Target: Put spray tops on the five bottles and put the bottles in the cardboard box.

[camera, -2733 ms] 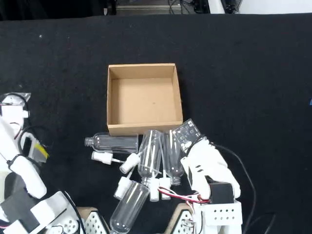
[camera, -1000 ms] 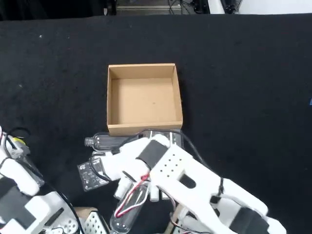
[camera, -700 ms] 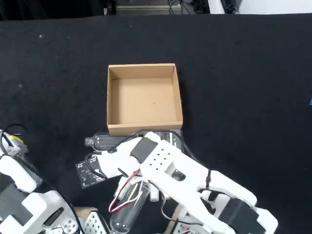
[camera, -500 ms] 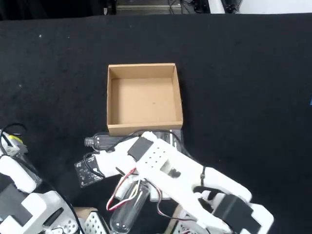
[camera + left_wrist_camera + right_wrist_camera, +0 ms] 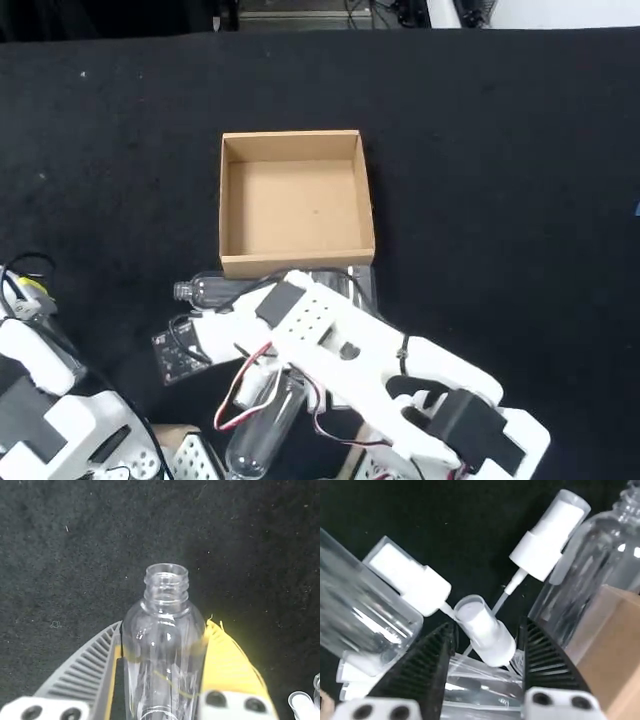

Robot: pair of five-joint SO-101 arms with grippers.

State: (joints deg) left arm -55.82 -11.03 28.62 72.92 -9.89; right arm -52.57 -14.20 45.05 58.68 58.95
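My left hand is clamped on an uncapped clear bottle over the black worktop. My right hand has its fingers spread to either side of a white spray top, down among the loose bottles lying just beside the cardboard box.
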